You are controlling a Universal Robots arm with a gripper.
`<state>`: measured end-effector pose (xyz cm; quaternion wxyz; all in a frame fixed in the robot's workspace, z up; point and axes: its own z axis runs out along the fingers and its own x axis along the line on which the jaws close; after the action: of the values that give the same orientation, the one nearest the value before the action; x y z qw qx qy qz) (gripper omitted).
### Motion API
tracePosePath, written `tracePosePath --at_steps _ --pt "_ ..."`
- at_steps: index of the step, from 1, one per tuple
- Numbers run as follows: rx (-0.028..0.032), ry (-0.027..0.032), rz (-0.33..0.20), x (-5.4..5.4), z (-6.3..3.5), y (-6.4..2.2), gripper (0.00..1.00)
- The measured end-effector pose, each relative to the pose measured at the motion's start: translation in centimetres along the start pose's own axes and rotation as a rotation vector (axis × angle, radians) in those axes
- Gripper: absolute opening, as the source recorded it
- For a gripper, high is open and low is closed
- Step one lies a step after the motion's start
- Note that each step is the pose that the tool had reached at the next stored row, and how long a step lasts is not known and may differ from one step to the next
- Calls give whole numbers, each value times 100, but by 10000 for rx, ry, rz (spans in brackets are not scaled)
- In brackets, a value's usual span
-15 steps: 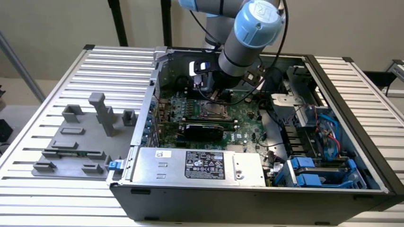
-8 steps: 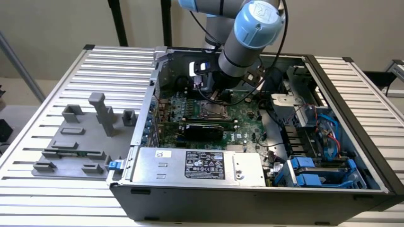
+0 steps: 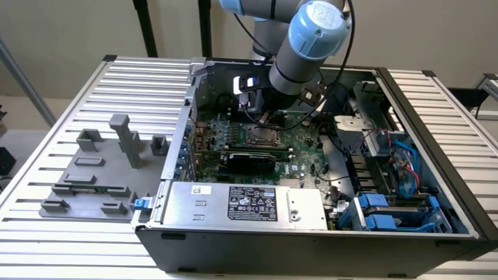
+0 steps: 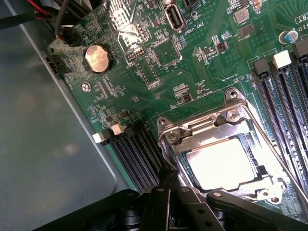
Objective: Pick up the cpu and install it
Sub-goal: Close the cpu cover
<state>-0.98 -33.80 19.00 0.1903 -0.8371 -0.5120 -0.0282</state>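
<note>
Exterior view: an open black computer case [image 3: 311, 242] lies on a ribbed metal table [image 3: 70, 93], and the grey-and-blue robot arm [image 3: 307, 41] reaches down into it over the green motherboard [image 3: 300, 157]. Its black gripper [image 3: 260, 114] hangs just above the metal-framed processor socket [image 3: 257, 135] — the arm's own body hides most of the tool from this side. Towards the exterior view's left, grey plastic fixture blocks [image 3: 97, 175] stand on the table, right beside the case. A silver power supply with a black label [image 3: 249, 204] sits at the near edge of the case, and blue drive brackets [image 3: 381, 213] fill the corner on the exterior view's right.

From the wrist view, the small flat square cpu with its silvery-white metal top [image 4: 221, 163] lies seated in the socket [image 4: 236, 118], inside the metal retention frame, which rings it on all sides. Glare washes out the chip's surface. The gripper [image 4: 168, 192] hovers close beside the socket's edge, its dark fingers [image 4: 156, 207] drawn nearly together and holding nothing — their tips are in view. Black memory slots [image 4: 137, 154] run alongside, and a round silver coin battery [image 4: 97, 58] sits farther off on the board.
</note>
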Motion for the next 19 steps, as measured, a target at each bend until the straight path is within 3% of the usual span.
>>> tracePosePath --at_steps 19 --pt "-16 -6 -2 1 -53 -7 11"
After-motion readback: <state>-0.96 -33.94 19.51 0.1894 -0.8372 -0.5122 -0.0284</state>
